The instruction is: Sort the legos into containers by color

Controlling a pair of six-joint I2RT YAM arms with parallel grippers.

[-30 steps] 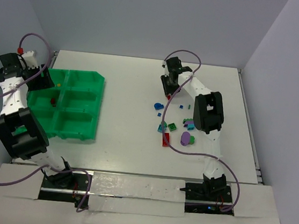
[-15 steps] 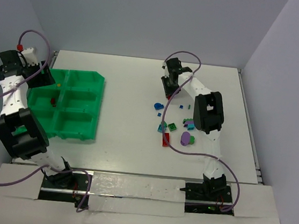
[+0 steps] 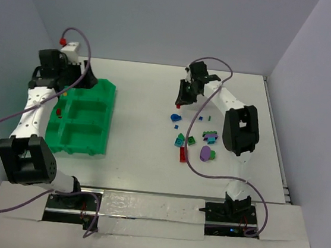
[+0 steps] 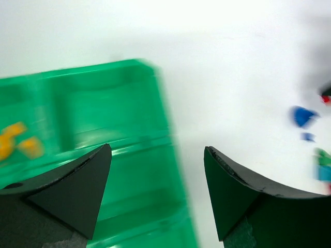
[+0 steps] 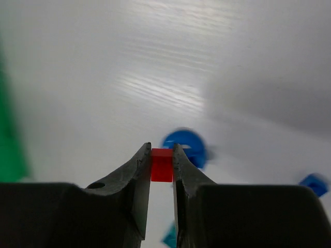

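Observation:
My right gripper (image 3: 180, 103) (image 5: 162, 155) is shut on a small red lego (image 5: 162, 165), held just above the table at the far edge of the scattered legos. A blue lego (image 3: 175, 118) (image 5: 185, 146) lies just beyond the fingertips. Teal (image 3: 180, 140), green (image 3: 191, 141), red (image 3: 183, 155) and purple (image 3: 207, 154) legos lie nearer the arm. The green tray of containers (image 3: 107, 87) (image 4: 129, 103) sits at the left. My left gripper (image 3: 74, 84) (image 4: 158, 150) hangs open and empty over the tray's far right part. Orange legos (image 4: 15, 139) lie in one compartment, a red lego (image 3: 58, 112) in another.
The purple cables (image 3: 205, 63) loop over both arms. The back wall stands close behind the table's far edge. The right arm's elbow (image 3: 239, 129) hangs beside the lego pile.
The right jaws have closed on the red lego and the wrist has shifted slightly. The left arm has swung from the tray's far left corner rightward over the tray's far side.

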